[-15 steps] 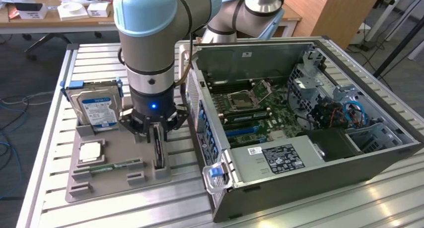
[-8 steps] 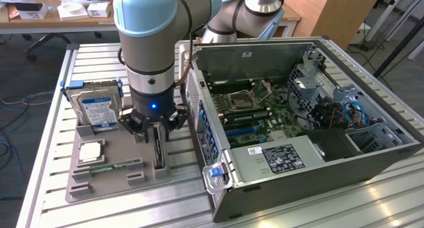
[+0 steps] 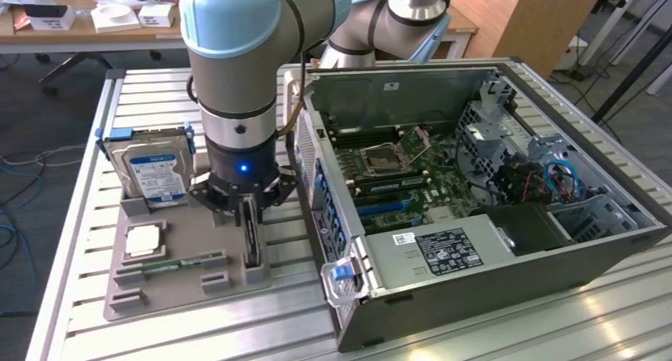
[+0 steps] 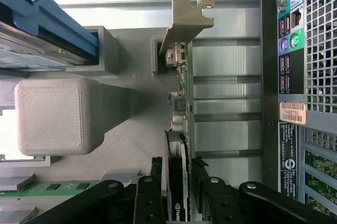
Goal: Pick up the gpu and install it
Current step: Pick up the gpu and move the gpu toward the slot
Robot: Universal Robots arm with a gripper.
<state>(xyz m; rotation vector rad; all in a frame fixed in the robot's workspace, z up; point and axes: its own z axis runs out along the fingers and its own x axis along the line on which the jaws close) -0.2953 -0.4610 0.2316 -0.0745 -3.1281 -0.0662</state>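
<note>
Gpu (image 3: 250, 237) is standing on its long edge in a slot of the grey printed holder tray (image 3: 179, 289), just beside the open computer case (image 3: 474, 255), and the gripper (image 3: 249, 209) is reaching down over its end farthest from the bracket. In the wrist view the fingers (image 4: 149, 192) are drawing in on both faces of the gpu (image 4: 178, 155), and they are not yet pressing on it.

The grasp is looking like the step in hand. Doing it well is calling for an even squeeze on the flat board, with the card kept in line with its slot so it is not tilting or binding against the holder's walls.

The card is showing as a thin dark board, seen edge-on, with small parts along one face and a pale metal bracket (image 4: 187, 20) hooking out at its far end.
</note>
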